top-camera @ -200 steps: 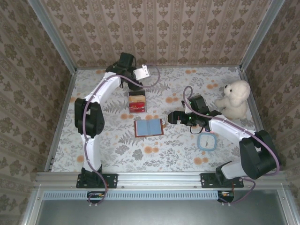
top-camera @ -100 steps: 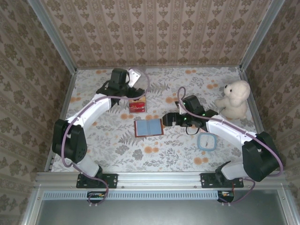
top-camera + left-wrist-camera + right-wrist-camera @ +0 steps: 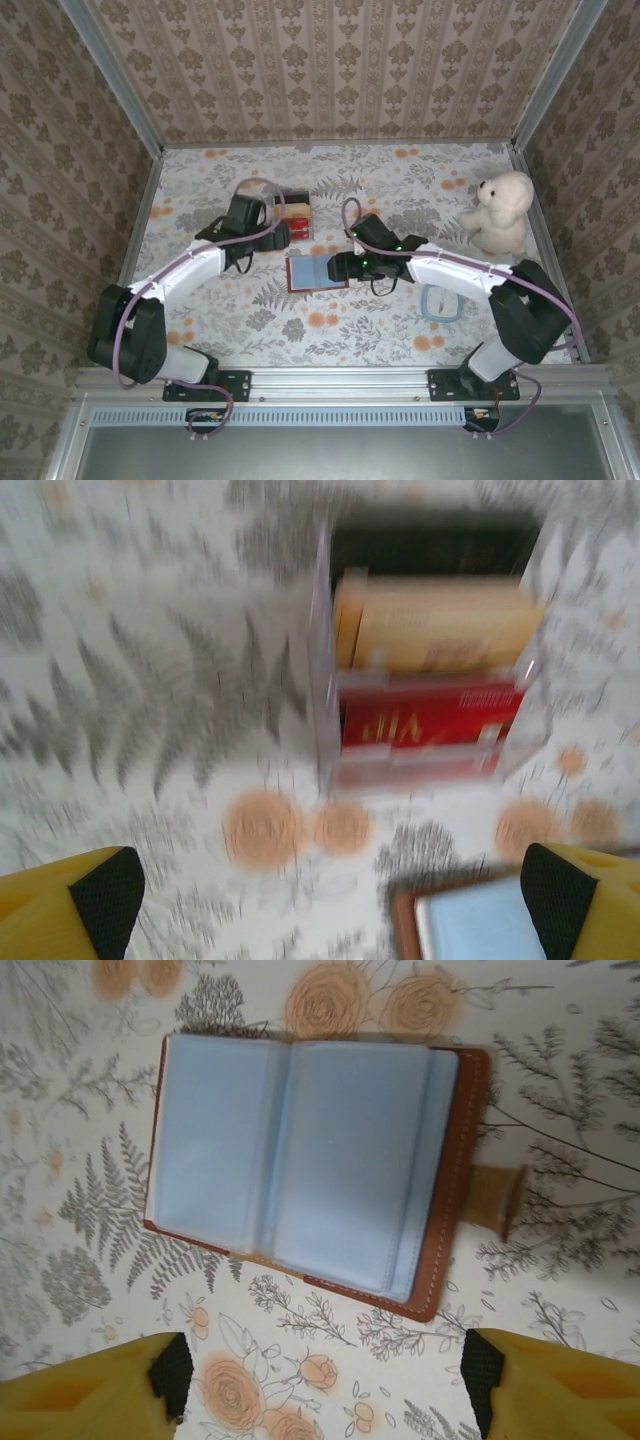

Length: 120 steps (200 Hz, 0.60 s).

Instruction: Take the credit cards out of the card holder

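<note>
Both arms have moved since a second ago: the left gripper (image 3: pixel 330 895), jaws spread wide and empty, hovers at 7 o'clock of the small black box (image 3: pixel 430 550). The right gripper (image 3: pixel 325 1375), open and holding nothing, hangs at the 3 o'clock edge of the card holder (image 3: pixel 317 272), which lies open mid-table.

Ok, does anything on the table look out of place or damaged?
Nothing stands out. The card holder lies open and flat, inner face up, nothing spilled. A teddy bear sits by the right wall, well apart from it.
</note>
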Each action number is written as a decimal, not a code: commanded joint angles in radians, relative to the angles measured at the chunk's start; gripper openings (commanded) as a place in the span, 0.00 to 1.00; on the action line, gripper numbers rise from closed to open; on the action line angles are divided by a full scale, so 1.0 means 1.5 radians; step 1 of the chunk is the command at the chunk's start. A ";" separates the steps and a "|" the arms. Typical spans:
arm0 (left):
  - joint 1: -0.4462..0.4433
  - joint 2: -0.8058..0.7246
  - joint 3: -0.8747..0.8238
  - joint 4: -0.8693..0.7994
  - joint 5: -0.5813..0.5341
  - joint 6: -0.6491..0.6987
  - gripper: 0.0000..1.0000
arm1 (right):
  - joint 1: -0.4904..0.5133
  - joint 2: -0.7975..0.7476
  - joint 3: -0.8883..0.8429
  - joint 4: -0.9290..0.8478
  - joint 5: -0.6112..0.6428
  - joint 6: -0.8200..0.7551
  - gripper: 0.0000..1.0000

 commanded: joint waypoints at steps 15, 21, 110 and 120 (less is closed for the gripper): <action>-0.023 -0.051 -0.091 0.093 0.099 -0.134 0.93 | 0.023 0.089 0.071 -0.059 0.066 0.060 0.47; -0.028 -0.056 -0.099 0.098 0.105 -0.144 0.90 | 0.025 0.101 0.081 -0.066 0.073 0.063 0.44; -0.087 -0.032 -0.130 0.131 0.177 -0.220 0.40 | 0.038 0.218 0.189 -0.147 0.155 0.055 0.42; -0.095 -0.016 -0.118 0.123 0.174 -0.215 0.39 | 0.038 0.222 0.191 -0.149 0.159 0.055 0.42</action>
